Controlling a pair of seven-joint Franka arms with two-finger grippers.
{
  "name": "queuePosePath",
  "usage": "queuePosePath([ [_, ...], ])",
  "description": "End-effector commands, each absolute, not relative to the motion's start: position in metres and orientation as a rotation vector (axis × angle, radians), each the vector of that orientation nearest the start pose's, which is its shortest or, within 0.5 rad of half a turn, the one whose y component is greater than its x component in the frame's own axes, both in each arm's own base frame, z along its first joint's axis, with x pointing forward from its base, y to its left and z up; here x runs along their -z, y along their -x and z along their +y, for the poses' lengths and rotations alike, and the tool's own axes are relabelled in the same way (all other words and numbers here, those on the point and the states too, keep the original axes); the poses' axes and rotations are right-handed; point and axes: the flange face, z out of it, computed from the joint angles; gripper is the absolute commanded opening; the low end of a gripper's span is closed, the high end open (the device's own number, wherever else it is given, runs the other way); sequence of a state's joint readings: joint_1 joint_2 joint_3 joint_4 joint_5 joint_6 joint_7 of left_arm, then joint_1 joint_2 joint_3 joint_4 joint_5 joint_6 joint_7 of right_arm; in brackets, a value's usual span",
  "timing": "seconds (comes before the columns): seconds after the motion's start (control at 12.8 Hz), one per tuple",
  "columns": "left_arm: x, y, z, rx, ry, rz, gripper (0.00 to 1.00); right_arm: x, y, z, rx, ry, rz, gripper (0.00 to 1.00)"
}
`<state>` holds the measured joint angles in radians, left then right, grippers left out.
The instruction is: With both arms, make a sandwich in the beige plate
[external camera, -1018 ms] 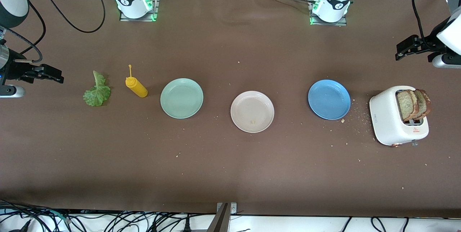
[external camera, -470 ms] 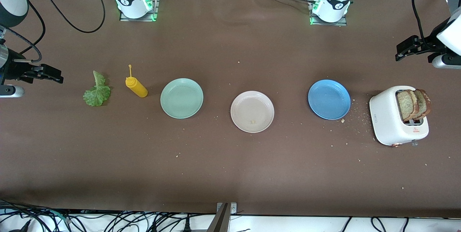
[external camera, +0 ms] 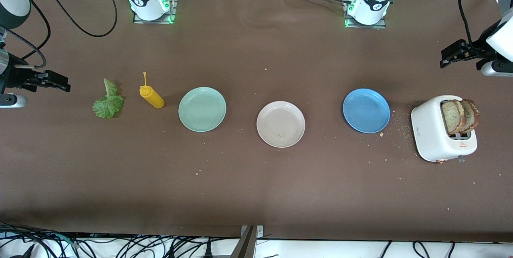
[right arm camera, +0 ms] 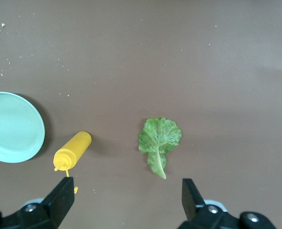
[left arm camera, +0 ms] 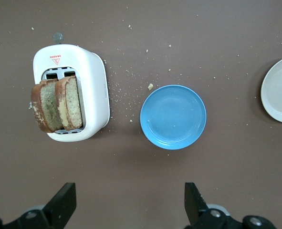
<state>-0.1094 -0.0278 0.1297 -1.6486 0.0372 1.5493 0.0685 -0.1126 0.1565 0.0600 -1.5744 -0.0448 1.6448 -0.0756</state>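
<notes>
The beige plate [external camera: 280, 123] lies mid-table with only a crumb in it; its edge shows in the left wrist view [left arm camera: 279, 90]. No sandwich shows. Two brown bread slices [external camera: 461, 115] [left arm camera: 55, 105] stand in the white toaster [external camera: 431, 134] [left arm camera: 95, 81] at the left arm's end. A green lettuce leaf [external camera: 107, 101] [right arm camera: 159, 138] lies flat at the right arm's end. My left gripper [external camera: 449, 55] [left arm camera: 130, 202] hangs open and empty over bare table beside the toaster. My right gripper [external camera: 60, 83] [right arm camera: 126, 198] hangs open and empty beside the lettuce.
A mint-green plate [external camera: 202, 109] [right arm camera: 12, 126] and a yellow squeeze bottle [external camera: 151, 96] [right arm camera: 73, 151] lie between the lettuce and the beige plate. A blue plate [external camera: 366, 110] [left arm camera: 172, 117] sits between the beige plate and the toaster. Crumbs are scattered around the toaster.
The right arm has barely moved. The left arm and everything on the table have stayed put.
</notes>
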Motion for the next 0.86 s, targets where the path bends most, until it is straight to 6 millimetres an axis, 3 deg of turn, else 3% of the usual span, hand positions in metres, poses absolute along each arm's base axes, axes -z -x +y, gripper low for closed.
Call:
queuePosePath([
  [0.0, -0.604, -0.545, 0.018, -0.100, 3.120, 0.108, 1.00, -0.538, -0.601, -0.036, -0.174, 3.176, -0.040, 1.00],
  [0.31, -0.604, -0.545, 0.018, -0.098, 3.118, 0.108, 1.00, -0.529, -0.595, -0.038, -0.254, 3.168, -0.032, 1.00],
  [0.78, -0.604, -0.546, 0.018, -0.089, 3.118, 0.108, 1.00, -0.528, -0.598, -0.038, -0.225, 3.176, -0.034, 1.00],
])
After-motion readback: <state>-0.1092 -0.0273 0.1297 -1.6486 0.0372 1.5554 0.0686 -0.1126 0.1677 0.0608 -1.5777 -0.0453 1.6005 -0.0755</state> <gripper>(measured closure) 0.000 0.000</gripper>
